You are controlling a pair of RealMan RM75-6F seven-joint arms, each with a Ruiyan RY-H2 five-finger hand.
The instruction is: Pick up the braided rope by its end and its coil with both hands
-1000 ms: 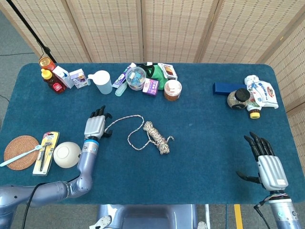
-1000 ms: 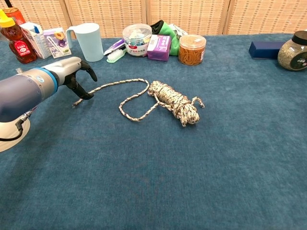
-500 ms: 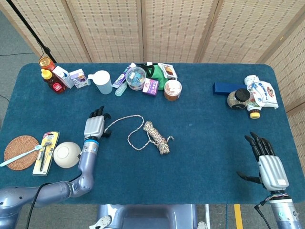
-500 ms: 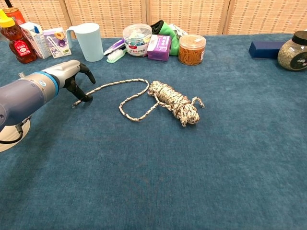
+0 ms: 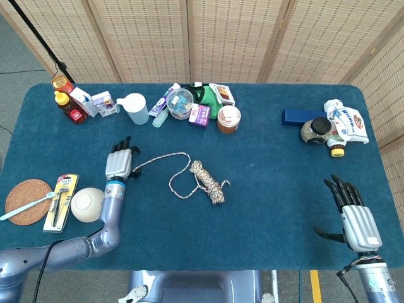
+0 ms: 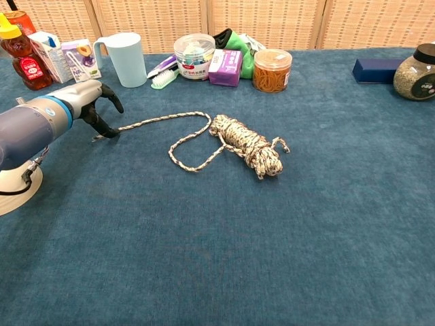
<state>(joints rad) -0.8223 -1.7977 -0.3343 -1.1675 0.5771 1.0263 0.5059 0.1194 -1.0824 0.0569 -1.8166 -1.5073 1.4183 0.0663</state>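
Observation:
The braided rope lies mid-table, its coil [image 5: 208,180] [image 6: 249,143] bundled on the cloth. A loose strand loops out from the coil and runs left to the rope's end [image 5: 134,168] [image 6: 102,134]. My left hand [image 5: 118,162] [image 6: 90,103] is at that end with its thumb pressing the strand against the table, its fingers open above it. My right hand [image 5: 354,216] hovers near the front right corner, far from the coil. Its fingers are spread and it holds nothing. The chest view does not show it.
Along the back stand a honey bottle [image 5: 69,108], small cartons, a pale blue mug [image 5: 136,108], a tub [image 5: 182,101] and an orange-filled jar [image 5: 228,118]. A blue box and jars [image 5: 315,129] sit back right. A white ball [image 5: 88,204], coaster [image 5: 26,201] and carded tool lie front left.
My left hand has shifted left and slightly back, dragging the rope's end with it, so the strand now lies straighter. The coil and my right hand have not moved.

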